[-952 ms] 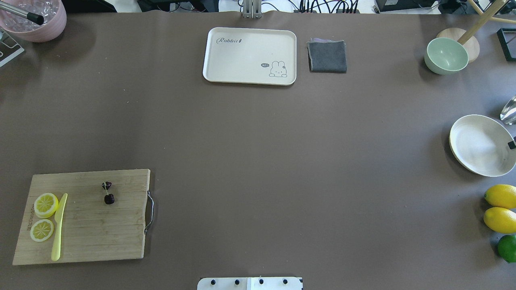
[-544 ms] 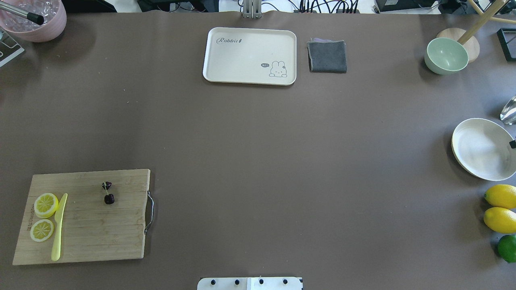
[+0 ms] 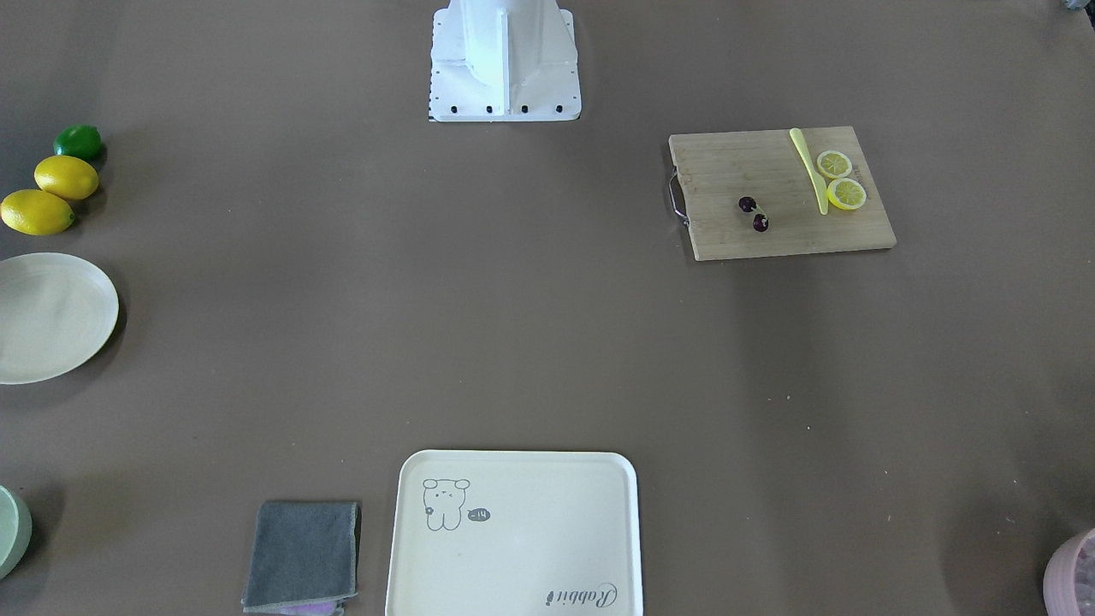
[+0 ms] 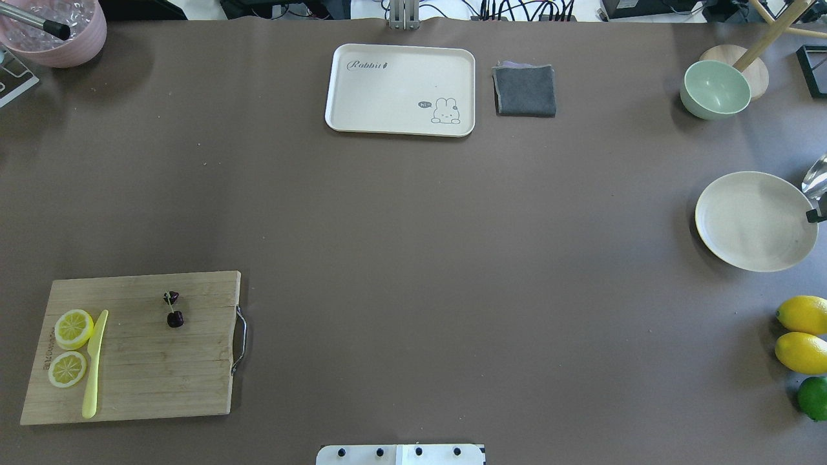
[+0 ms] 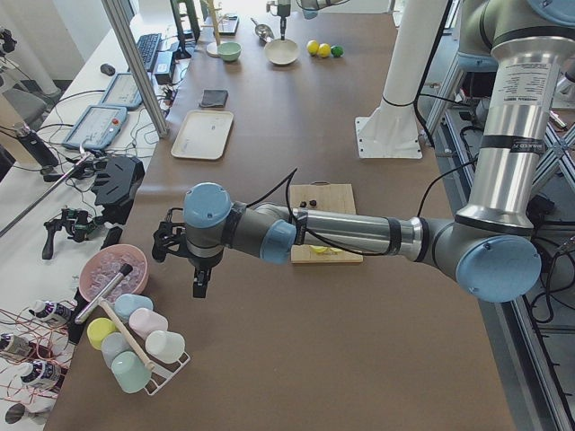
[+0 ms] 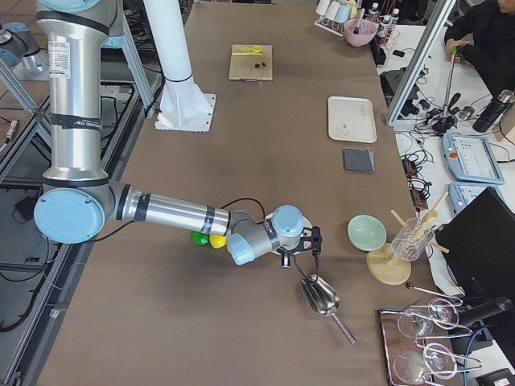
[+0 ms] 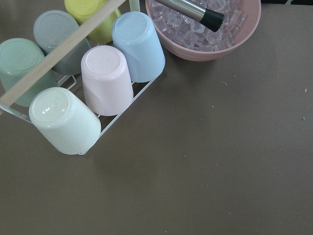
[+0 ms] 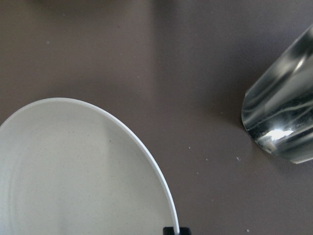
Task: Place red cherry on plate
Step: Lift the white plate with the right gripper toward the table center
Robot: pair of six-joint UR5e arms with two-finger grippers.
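Note:
The red cherry, two dark glossy fruits on one stem, lies on the wooden cutting board at the near left, also visible in the front view. The cream-white plate is at the far right of the table. My right gripper grips the plate's right rim; two black fingertips show at the rim in the right wrist view. My left gripper hangs over the far left corner near the cup rack; I cannot tell whether it is open or shut.
Two lemon slices and a yellow knife share the board. A rabbit tray, grey cloth and green bowl line the far side. Lemons, a lime and a metal scoop flank the plate.
The plate, tilted at the right edge before, is now lifted off the table and has shifted left, further over it, with the right gripper. The cherry has not moved.

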